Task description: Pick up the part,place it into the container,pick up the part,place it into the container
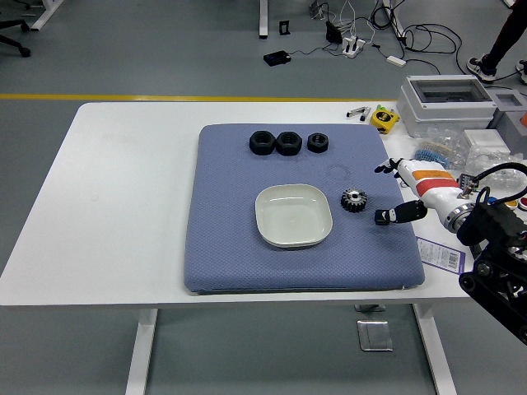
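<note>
1. We see the gear (pixel 354 200) lying on the mat (pixel 230 247), toward its right edge, just right of the empty bowl (pixel 293 216).
2. Our right hand (pixel 403 191) hovers near the gear at the mat's right edge, fingers spread, grasping nothing.
3. We judge the flat gear could slip from a pinch or be nudged against the bowl.
4. Three nuts (pixel 288 142) wait by the far edge.

Blue mat (pixel 247 247) on white table (pixel 115 206); grey lidded box (pixel 449 103), yellow tape measure (pixel 384 118) at far right
</note>
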`<act>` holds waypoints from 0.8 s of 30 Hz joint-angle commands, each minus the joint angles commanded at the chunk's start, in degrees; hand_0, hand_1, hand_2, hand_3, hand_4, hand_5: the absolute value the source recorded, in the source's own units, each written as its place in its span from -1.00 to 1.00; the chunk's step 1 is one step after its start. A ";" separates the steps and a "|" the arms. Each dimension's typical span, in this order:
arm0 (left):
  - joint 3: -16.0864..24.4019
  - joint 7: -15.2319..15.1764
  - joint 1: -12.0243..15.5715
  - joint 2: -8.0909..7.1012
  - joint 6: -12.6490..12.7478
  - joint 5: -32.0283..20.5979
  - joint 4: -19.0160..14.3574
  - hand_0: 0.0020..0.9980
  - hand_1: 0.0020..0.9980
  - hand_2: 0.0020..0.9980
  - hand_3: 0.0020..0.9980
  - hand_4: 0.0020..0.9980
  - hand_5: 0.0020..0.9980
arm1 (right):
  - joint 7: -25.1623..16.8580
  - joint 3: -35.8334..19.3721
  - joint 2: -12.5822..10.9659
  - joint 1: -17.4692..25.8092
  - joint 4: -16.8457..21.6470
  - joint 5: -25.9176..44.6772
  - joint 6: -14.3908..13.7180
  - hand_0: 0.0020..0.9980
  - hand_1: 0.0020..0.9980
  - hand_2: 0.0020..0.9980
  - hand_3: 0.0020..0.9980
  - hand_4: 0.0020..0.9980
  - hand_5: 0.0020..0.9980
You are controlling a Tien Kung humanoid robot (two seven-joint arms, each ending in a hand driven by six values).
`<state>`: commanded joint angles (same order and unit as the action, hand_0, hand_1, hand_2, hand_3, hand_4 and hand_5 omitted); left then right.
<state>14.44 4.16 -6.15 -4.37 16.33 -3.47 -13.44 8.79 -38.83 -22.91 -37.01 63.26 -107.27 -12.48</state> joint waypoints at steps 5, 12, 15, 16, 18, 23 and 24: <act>0.21 0.16 0.14 0.04 0.02 0.35 -0.02 0.24 0.16 0.29 0.19 0.16 0.16 | 0.20 2.38 0.39 -1.09 -1.74 0.80 0.78 0.01 0.23 0.35 0.30 0.87 -0.58; 0.56 0.59 0.23 0.02 -0.05 1.14 -0.09 0.24 0.17 0.30 0.19 0.16 0.16 | 0.53 6.08 1.13 -2.80 -5.11 2.64 0.88 -0.05 0.20 0.29 0.22 0.78 -0.58; 0.60 0.65 0.13 0.02 -0.06 1.29 -0.12 0.24 0.17 0.30 0.19 0.16 0.16 | 0.34 7.08 1.38 -3.49 -6.45 3.75 0.56 -0.16 0.12 0.22 0.14 0.72 -0.52; 0.54 0.62 0.08 0.01 -0.07 1.23 -0.13 0.24 0.17 0.30 0.19 0.16 0.16 | 0.20 7.39 1.48 -3.70 -6.94 4.15 0.38 -0.16 0.12 0.22 0.14 0.72 -0.52; 0.37 0.53 -0.03 -0.01 -0.11 0.97 -0.15 0.24 0.17 0.30 0.19 0.17 0.16 | -0.12 8.18 1.77 -4.22 -8.27 4.97 -0.19 -0.18 0.10 0.17 0.05 0.64 -0.35; 0.00 0.34 -0.30 0.03 -0.15 0.37 -0.19 0.24 0.17 0.30 0.19 0.17 0.16 | -0.43 9.48 2.29 -5.09 -10.83 6.16 -0.55 -0.18 0.10 0.17 0.05 0.64 -0.35; -0.05 0.30 -0.33 0.04 -0.17 0.24 -0.20 0.24 0.17 0.30 0.19 0.17 0.16 | -0.53 9.65 2.40 -5.16 -11.17 6.41 -0.52 -0.18 0.10 0.17 0.05 0.64 -0.35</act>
<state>14.39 4.46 -6.47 -4.34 16.16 -3.23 -13.63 8.27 -29.18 -20.51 -42.17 52.09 -100.86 -13.01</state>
